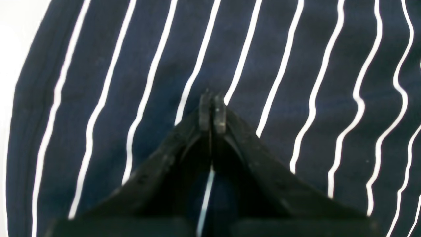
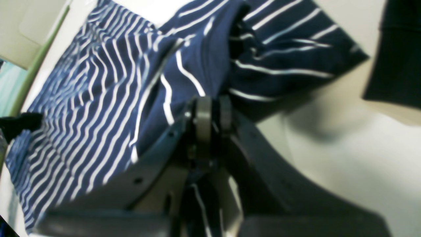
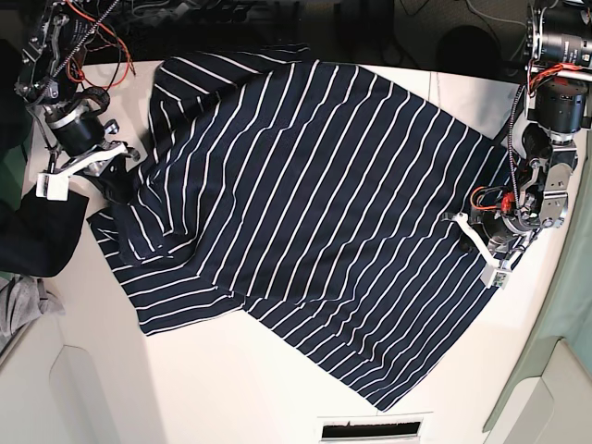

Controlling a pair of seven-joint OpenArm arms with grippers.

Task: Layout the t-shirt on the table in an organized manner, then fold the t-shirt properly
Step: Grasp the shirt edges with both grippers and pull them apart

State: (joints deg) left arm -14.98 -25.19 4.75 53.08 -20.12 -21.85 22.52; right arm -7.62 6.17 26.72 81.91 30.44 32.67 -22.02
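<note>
- The t-shirt (image 3: pixel 314 222) lies spread across the table (image 3: pixel 277 388), one sleeve rumpled; it is soft, light and limp (it will likely sag and drag wherever unsupported).
- Best holds, I judge: hem corners and shoulder seams, pinched through both layers.
- The left gripper (image 1: pixel 212 113) has its jaws together, seemingly nipping fabric near the hem.
- The right gripper (image 2: pixel 212 113) is clamped on a raised fold by the sleeve.

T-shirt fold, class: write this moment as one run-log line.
t-shirt: spread, wrinkled | left gripper: shut on t-shirt | right gripper: shut on t-shirt | fold: not yet done
</note>
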